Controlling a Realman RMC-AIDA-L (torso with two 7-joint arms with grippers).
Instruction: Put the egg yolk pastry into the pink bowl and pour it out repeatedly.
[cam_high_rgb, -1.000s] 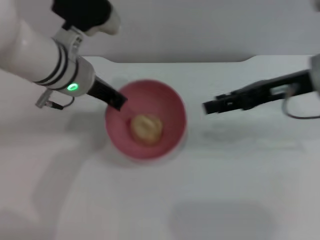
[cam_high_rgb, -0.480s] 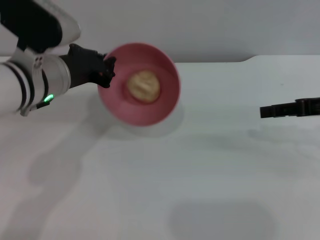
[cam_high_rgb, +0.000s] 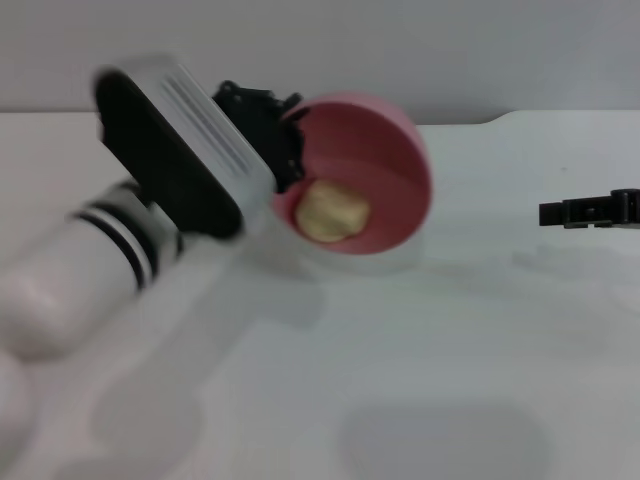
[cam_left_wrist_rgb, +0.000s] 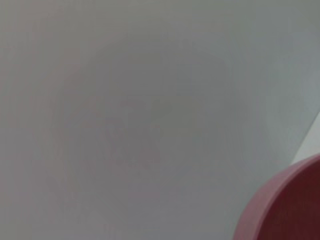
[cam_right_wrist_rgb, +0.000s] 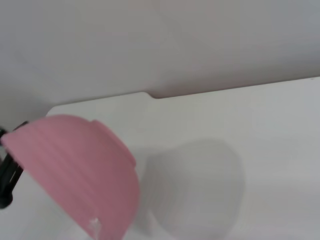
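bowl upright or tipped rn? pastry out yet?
Tipped. The left gripper holds the pink bowl lifted, mouth tilted sideways; the egg yolk pastry sits inside against its lower wall.

L gripper (cam_high_rgb: 283, 140) has lifted pink bowl (cam_high_rgb: 375, 150) off the table (cam_high_rgb: 450, 360) and carried it twd the far edge, tipping it steeply so the egg yolk pastry (cam_high_rgb: 333, 210) slid from centre to the low rim; R gripper (cam_high_rgb: 548, 213) pulled back twd the right edge.
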